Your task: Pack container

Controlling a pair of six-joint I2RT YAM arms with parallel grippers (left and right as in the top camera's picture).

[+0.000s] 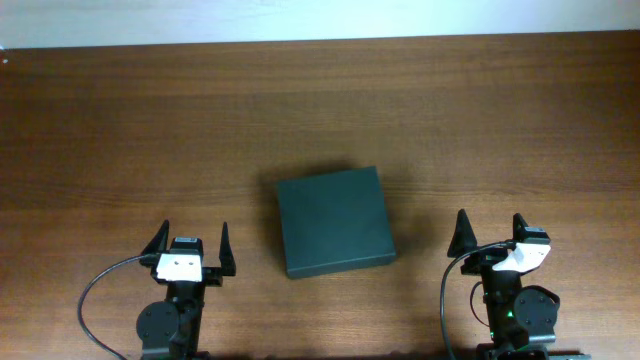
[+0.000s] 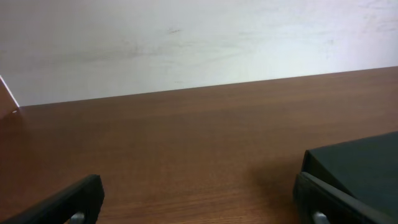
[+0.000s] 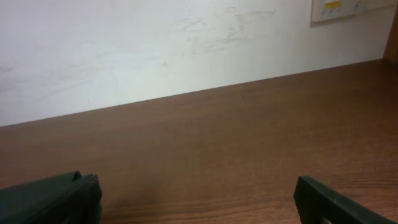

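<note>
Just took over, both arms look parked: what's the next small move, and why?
Probably bring the left gripper toward the container to find its lid edge. The container lies shut; that gripper and the right gripper stand open, empty, apart from it. No items to pack show, and I cannot tell which edge is hinged.

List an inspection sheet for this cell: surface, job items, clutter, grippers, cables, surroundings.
Surface: wooden table, brown, no spills or marks seen.
Job's things: container, a dark green-black box lying flat between the arms, slightly rotated; the lid looks closed.
Clutter: nothing seen.
Grippers: left gripper open and holding nothing; right gripper open and holding nothing; both are clear of the container.
Cables: black cable loops out from the left arm; second cable runs beside the right arm.
Surroundings: white wall behind the table, scuffed; wall plate at upper right.
</note>
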